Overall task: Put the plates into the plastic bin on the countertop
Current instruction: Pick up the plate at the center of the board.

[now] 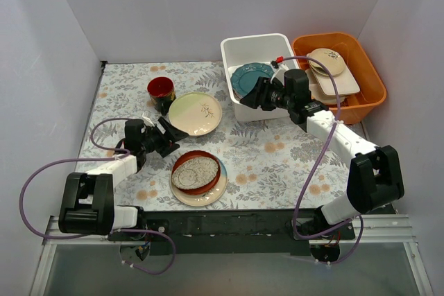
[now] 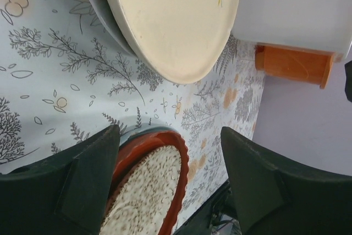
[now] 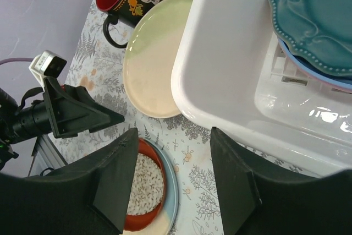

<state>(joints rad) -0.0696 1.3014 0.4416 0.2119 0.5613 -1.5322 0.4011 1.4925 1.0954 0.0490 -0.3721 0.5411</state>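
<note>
Here, scalloped glossy teal plate (image 3: 316,20) in smooth white plastic bin (image 3: 220,70)

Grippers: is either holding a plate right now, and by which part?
Nothing is held. The left gripper is open, just short of the cream plate; the right gripper is open and empty beside the bin.

A: What's the room like?
B: I see plain pale walls (image 1: 139,5) on three sides — soft, even light. A black rail (image 1: 229,223) and a grey ledge (image 1: 208,268) run along the near edge.
</note>
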